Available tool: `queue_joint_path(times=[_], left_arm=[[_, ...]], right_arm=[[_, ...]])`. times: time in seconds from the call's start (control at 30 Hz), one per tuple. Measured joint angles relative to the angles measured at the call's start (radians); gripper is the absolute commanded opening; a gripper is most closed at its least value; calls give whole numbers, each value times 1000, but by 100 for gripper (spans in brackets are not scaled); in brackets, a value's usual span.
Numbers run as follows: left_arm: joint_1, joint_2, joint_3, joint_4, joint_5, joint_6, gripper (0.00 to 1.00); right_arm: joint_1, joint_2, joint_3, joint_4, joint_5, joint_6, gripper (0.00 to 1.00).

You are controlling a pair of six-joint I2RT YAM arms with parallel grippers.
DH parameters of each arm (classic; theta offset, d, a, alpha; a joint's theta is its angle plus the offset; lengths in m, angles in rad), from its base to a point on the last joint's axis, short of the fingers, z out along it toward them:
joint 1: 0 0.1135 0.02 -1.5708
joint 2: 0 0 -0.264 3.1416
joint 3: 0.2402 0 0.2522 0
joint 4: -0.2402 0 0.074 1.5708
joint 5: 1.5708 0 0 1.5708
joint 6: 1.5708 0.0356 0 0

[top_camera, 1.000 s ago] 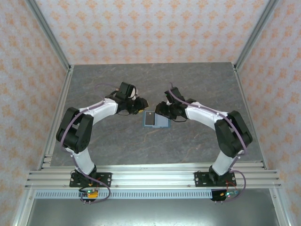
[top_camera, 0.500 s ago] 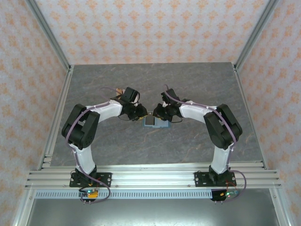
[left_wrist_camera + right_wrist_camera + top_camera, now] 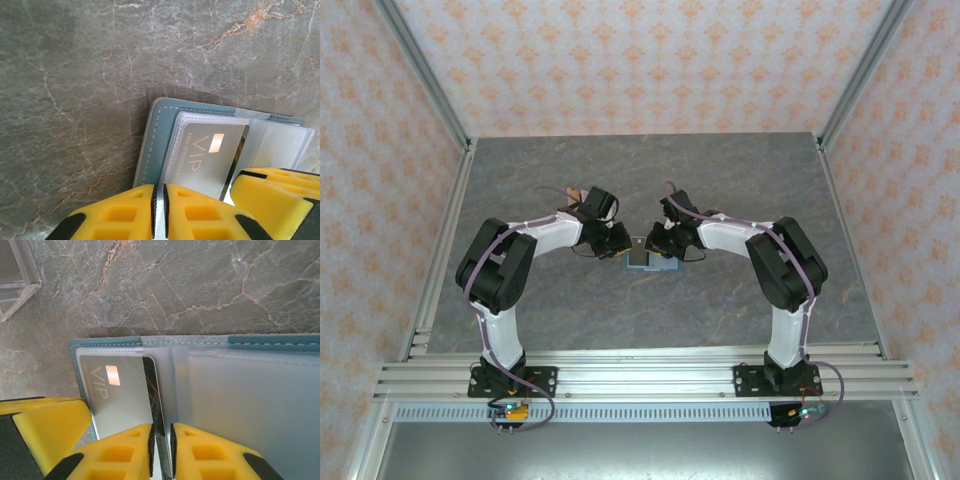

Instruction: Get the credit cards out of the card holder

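Open teal bifold card holder (image 3: 155, 145) lies flat mid-table, silver-grey "VIP" credit card (image 3: 210, 160) in its clear plastic sleeve (image 3: 240, 400). The left gripper (image 3: 160, 200) and right gripper (image 3: 161, 437) each pinch a thin edge, prob. the sleeve's. Card's light, stiff, slick: grip its exposed edge.

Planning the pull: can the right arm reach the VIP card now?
Probably yes: the right end effector, shut, sits at the edge of the VIP card. The card lies in the clear sleeve of the card holder, so sliding looks likelier than pinching.
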Motion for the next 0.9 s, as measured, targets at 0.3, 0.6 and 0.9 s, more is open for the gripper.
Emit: queue_joint_path(times=[0.3,0.6,0.9], left_arm=[[0,12,0,-8,-3,1,12],[-1,20,1,-7,-2,19,11],[-2,20,1,-7,-6,26,11]], right_arm=[[0,3,0,0,0,-4,16],[0,13,1,2,-1,-4,17],[0,16,1,17,-16,-9,22]])
